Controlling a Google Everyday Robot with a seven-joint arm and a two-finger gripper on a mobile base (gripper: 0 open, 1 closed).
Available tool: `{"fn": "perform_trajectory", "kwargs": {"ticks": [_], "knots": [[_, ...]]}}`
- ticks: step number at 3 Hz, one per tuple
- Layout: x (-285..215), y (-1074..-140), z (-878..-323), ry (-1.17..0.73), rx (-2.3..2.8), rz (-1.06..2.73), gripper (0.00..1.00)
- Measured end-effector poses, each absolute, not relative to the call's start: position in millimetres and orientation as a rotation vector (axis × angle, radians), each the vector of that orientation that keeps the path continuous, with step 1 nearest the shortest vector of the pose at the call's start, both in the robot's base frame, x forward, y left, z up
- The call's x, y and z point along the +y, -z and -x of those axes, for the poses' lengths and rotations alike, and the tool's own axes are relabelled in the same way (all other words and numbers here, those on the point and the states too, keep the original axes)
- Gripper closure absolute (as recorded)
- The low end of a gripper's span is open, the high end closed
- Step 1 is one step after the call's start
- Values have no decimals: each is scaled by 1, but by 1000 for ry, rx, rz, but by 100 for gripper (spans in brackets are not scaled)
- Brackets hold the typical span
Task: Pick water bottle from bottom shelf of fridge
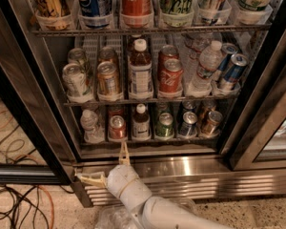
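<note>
The fridge point(148, 168) stands open in front of me, its steel sill low in the view. The water bottle point(89, 124), small, clear and crinkled with a pale cap, stands upright at the far left of the bottom shelf point(148, 140). My gripper point(105, 165) is below and in front of the shelf, at the steel sill, slightly right of the bottle and not touching it. It is open wide and empty: one pale finger point(124, 152) points up at the shelf edge, the other finger point(91, 179) points left.
On the bottom shelf, right of the bottle, stand a red can point(117, 127), a dark-liquid bottle point(141, 123) and several more cans point(165, 125). A taller clear bottle point(204, 68) is on the middle tier. The glass door point(267, 123) is at right. Cables point(19, 204) lie on the floor at left.
</note>
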State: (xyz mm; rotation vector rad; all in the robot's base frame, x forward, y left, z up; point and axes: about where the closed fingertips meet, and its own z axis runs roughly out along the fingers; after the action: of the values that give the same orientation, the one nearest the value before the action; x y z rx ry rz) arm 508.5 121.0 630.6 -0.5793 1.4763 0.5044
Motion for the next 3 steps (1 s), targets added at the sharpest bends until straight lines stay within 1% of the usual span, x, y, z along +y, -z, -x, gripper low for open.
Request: {"fn": "perform_trajectory", "kwargs": {"ticks": [2, 3], "knots": [[120, -609, -526, -515, 1417, 552, 0], [121, -600, -544, -519, 1389, 566, 0]]}}
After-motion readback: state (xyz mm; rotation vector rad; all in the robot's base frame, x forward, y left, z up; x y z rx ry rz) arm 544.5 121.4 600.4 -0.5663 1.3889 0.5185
